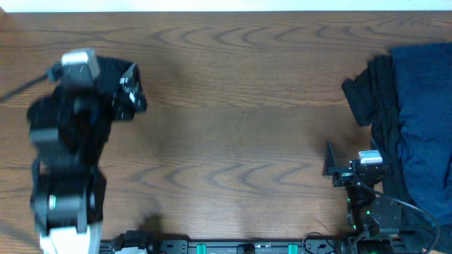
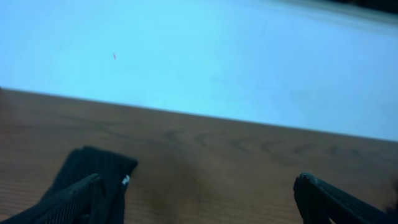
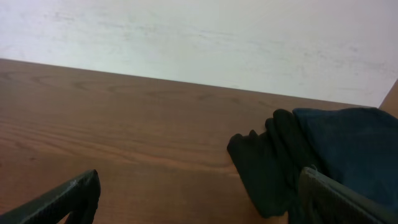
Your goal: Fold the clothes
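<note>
Loosely heaped clothes [image 1: 417, 120], navy over black, rumpled, far right.

Left tool [image 2: 200, 180] and right tool [image 3: 199, 174] gape wide.

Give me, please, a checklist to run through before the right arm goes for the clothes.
1. Right end effector open and empty: ok, jaws wide apart.
2. Left end effector open and empty: not ok, open but a black garment is caught on its fingers.
3. Garments located: ok, black garment and navy garment heaped at the right edge of the table.
4. Heap lying flat: not ok, bunched.
5. Room to spread a garment: ok, bare wood across the middle.
6. Number of garments: cannot tell, the heap runs out of frame.
</note>
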You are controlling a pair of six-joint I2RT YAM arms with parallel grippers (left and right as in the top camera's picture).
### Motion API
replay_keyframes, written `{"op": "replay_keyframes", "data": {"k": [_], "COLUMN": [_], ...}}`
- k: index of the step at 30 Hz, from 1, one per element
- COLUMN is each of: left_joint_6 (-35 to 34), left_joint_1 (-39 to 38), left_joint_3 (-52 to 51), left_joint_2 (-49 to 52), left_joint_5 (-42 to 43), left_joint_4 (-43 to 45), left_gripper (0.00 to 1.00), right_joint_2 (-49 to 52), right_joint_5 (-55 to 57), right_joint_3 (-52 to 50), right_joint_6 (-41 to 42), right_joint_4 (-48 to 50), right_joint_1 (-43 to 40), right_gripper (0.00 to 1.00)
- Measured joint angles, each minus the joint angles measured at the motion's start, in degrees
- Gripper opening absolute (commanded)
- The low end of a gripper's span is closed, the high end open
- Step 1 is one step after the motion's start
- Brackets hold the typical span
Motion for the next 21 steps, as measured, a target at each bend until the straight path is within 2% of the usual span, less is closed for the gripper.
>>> {"op": "replay_keyframes", "data": {"k": [6, 12, 21], "left_joint_6": [0.0, 0.0, 0.0], "left_joint_1": [0.0, 0.0, 0.0], "left_joint_3": [-7.4, -18.9, -37.3], "left_joint_2": [-14.7, -29.8, -41.4], "left_joint_5": [0.0, 0.0, 0.0], "left_joint_4": [-0.4, -0.7, -0.9], "left_gripper": [0.98, 0.98, 0.98], "right_joint_2": [0.0, 0.0, 0.0], "right_joint_5": [0.0, 0.0, 0.0], "right_joint_3": [0.0, 0.0, 0.0], "right_joint_6": [0.0, 0.0, 0.0], "right_joint_4": [0.0, 0.0, 0.0], "right_joint_1": [0.0, 0.0, 0.0], "right_gripper": [0.99, 0.99, 0.99]}}
